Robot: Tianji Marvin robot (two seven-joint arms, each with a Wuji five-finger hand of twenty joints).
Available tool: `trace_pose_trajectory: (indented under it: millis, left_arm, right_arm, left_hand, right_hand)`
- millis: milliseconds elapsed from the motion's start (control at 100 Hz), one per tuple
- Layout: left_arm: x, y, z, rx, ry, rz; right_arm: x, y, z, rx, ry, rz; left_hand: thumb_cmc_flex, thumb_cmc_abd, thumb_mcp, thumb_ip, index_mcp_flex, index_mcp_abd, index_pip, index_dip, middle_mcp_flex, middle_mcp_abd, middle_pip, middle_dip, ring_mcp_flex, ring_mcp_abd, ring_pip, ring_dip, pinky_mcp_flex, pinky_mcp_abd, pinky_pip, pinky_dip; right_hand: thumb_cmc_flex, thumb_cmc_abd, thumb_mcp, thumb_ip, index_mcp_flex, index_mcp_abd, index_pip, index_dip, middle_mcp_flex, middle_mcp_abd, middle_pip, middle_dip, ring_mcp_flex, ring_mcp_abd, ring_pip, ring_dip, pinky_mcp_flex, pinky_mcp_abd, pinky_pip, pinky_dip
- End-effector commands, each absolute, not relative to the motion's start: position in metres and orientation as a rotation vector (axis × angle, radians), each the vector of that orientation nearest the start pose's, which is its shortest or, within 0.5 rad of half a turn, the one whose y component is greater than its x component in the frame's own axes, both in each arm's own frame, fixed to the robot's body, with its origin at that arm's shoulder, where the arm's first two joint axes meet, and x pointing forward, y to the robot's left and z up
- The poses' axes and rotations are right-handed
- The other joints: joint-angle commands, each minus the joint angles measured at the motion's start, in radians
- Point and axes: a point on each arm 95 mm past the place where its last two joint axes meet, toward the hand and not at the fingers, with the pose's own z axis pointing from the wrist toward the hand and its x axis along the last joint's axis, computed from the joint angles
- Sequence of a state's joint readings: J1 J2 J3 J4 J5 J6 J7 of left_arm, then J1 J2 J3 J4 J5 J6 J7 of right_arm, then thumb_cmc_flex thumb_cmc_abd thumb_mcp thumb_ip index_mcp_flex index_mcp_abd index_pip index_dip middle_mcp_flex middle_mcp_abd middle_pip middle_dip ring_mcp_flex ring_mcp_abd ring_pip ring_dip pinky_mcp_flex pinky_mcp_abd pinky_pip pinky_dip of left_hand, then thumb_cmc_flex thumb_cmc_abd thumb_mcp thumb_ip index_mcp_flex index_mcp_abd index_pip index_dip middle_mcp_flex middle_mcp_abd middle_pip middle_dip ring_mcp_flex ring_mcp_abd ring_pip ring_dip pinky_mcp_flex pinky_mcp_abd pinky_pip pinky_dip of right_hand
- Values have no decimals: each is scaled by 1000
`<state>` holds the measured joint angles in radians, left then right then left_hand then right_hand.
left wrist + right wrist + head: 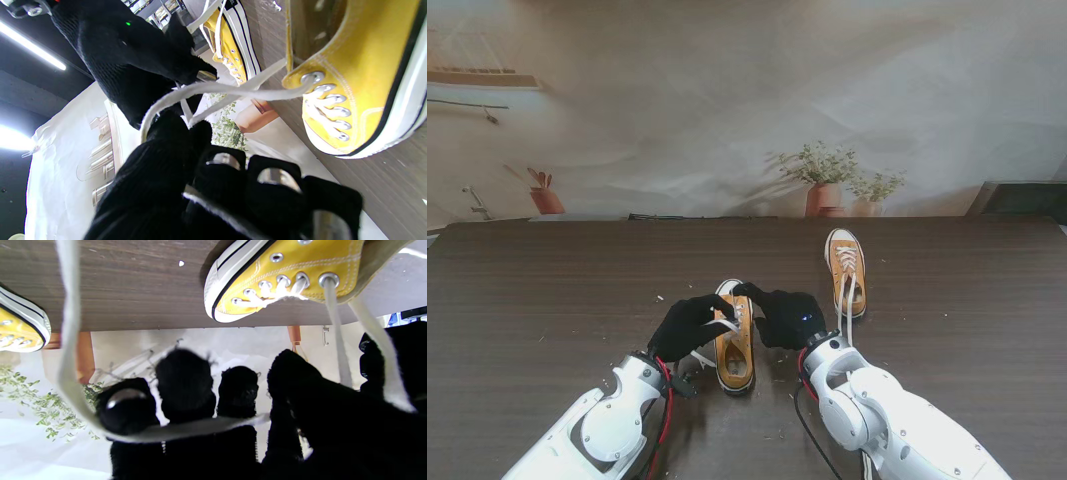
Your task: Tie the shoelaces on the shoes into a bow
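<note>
Two yellow canvas shoes with white laces stand on the dark wooden table (547, 300). Both black-gloved hands meet over the nearer shoe (735, 352), whose toe points away from me. My left hand (689, 325) is on its left side, fingers closed on a lace end (230, 89) drawn out from the top eyelets. From the right side, my right hand (787, 316) reaches in, partly open, near a crossing lace strand (186, 110). Another long lace (186, 428) lies across my right fingers (183, 383). The shoe's eyelets (283, 280) show in the right wrist view. Whether a knot is formed is hidden.
The second shoe (845, 262) stands farther off to the right, its loose lace (848, 312) trailing toward my right wrist. A printed backdrop with potted plants (827, 180) rises behind the table's far edge. Small crumbs dot the table near my arms.
</note>
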<state>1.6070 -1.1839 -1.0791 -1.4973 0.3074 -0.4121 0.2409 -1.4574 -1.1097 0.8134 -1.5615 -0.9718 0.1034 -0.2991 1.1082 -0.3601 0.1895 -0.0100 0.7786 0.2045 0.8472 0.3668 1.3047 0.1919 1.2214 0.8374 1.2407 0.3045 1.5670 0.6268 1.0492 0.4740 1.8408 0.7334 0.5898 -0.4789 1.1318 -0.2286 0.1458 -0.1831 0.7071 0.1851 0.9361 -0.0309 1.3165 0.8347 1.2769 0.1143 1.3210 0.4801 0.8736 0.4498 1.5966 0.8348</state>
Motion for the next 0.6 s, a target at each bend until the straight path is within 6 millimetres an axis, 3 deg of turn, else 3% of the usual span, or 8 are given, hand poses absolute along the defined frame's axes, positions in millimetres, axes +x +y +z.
trace_pose_trajectory:
  millis: [0, 90, 200, 230, 360, 420, 470, 590]
  left_arm:
    - [357, -66, -354, -1673, 1027, -2365]
    - [356, -66, -354, -1674, 1030, -2367]
    - [354, -65, -355, -1675, 1030, -2367]
    - [354, -65, -355, -1676, 1029, -2367]
    - [352, -63, -355, -1671, 1028, -2362]
    - [351, -62, -353, -1660, 1020, -2359]
    - [351, -60, -352, -1645, 1015, -2352]
    - [349, -53, -350, -1592, 1026, -2314]
  right_arm:
    - [366, 115, -344, 1026, 1504, 1717]
    - [367, 116, -345, 1033, 1494, 1729]
    - [367, 116, -346, 1046, 1490, 1742]
    - [367, 115, -346, 1048, 1490, 1741]
    - [366, 115, -348, 1056, 1487, 1751]
    - [365, 114, -348, 1065, 1490, 1757]
    - [364, 113, -348, 1073, 1496, 1761]
    - [361, 109, -345, 1092, 1501, 1772]
  left_hand:
    - [43, 27, -33, -6, 33, -62, 29, 20, 46, 54, -17, 22, 27, 17, 32, 22, 38, -223, 253, -8]
    - [43, 27, -33, -6, 33, -63, 29, 19, 46, 54, -18, 23, 27, 17, 32, 22, 38, -223, 253, -8]
    - [44, 27, -34, -6, 32, -64, 28, 18, 46, 54, -18, 24, 27, 17, 32, 22, 38, -223, 253, -9]
    - [43, 27, -35, -6, 32, -65, 28, 18, 46, 54, -18, 24, 27, 17, 32, 22, 38, -223, 253, -9]
    - [40, 31, -39, -6, 25, -86, 17, 10, 44, 45, -19, 26, 27, 10, 28, 21, 38, -231, 252, -17]
    - [40, 34, -43, -5, 15, -102, 2, -2, 43, 37, -20, 28, 27, 10, 27, 21, 38, -241, 253, -23]
    - [40, 37, -46, -2, 3, -111, -29, -30, 43, 34, -21, 31, 29, -33, 28, 20, 39, -247, 253, -27]
    - [27, 50, -53, 7, -58, -68, -311, -117, 39, 18, -24, 41, 29, -43, 32, 17, 40, -270, 253, -35]
  right_hand:
    - [35, -24, -24, -47, -58, 80, -136, -81, -89, 25, -24, -53, -34, 32, -62, -34, -79, -2, -47, 19]
    - [33, -33, -33, -58, -37, 84, -360, -194, -217, 56, -89, -145, -155, 49, -196, -33, -219, -13, -162, -6]
    - [25, -20, -33, -51, 6, 77, -620, -180, -300, 77, -170, -239, -252, 57, -331, -35, -326, -27, -263, -58]
    - [25, -14, -37, -47, 24, 76, -716, -130, -313, 77, -178, -258, -263, 54, -351, -34, -335, -32, -272, -69]
    - [2, -2, -24, -26, 18, 71, -747, -105, -346, 81, -239, -320, -313, 58, -426, -55, -385, -39, -331, -97]
    - [-44, 27, -4, 47, 21, 62, -751, -116, -395, 87, -276, -344, -361, 64, -494, -70, -430, -45, -376, -122]
    - [-68, 37, -4, 94, 20, 53, -747, -115, -441, 97, -326, -360, -405, 68, -553, -84, -468, -55, -415, -145]
    - [-99, 25, -3, 99, 16, -6, -721, -13, -552, 125, -459, -425, -516, 98, -752, -143, -570, -78, -551, -241]
